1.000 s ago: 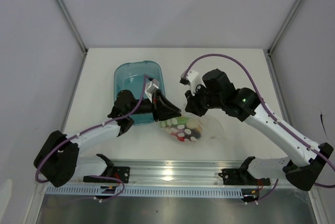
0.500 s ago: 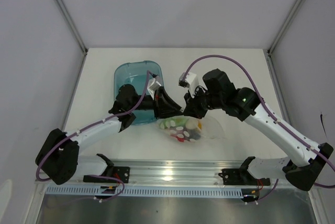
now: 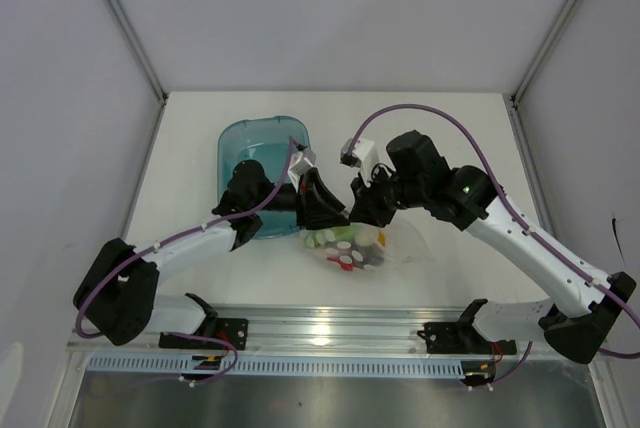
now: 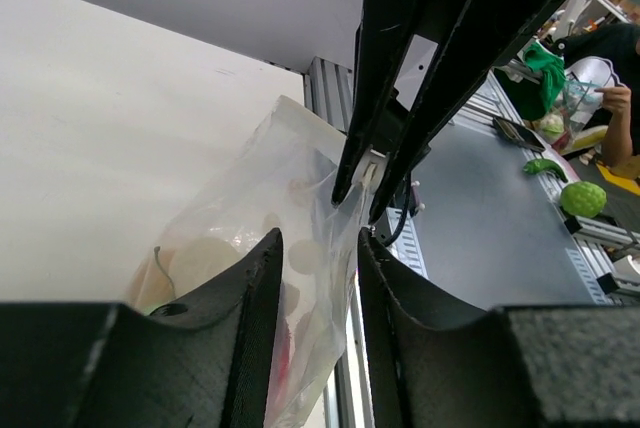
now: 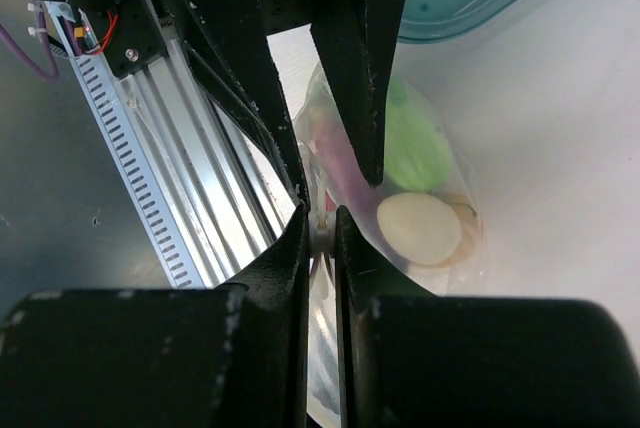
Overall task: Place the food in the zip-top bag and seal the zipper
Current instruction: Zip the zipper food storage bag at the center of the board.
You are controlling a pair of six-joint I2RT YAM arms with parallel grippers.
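The zip-top bag (image 3: 395, 243) hangs over the tabletop (image 3: 450, 128), just beside the near rim of the teal tub (image 3: 250, 148). The food (image 3: 345, 246) is inside the bag. Through the dotted film a light green pod (image 5: 415, 148) and a white ball (image 5: 420, 228) lie side by side, with red and darker pieces packed behind them. The right gripper (image 5: 320, 220) has its jaws pinched tight on the bag's raised top edge. The left gripper (image 4: 320, 243) meets it there with its jaws a narrow gap apart, straddling the film. Whether they press it cannot be told.
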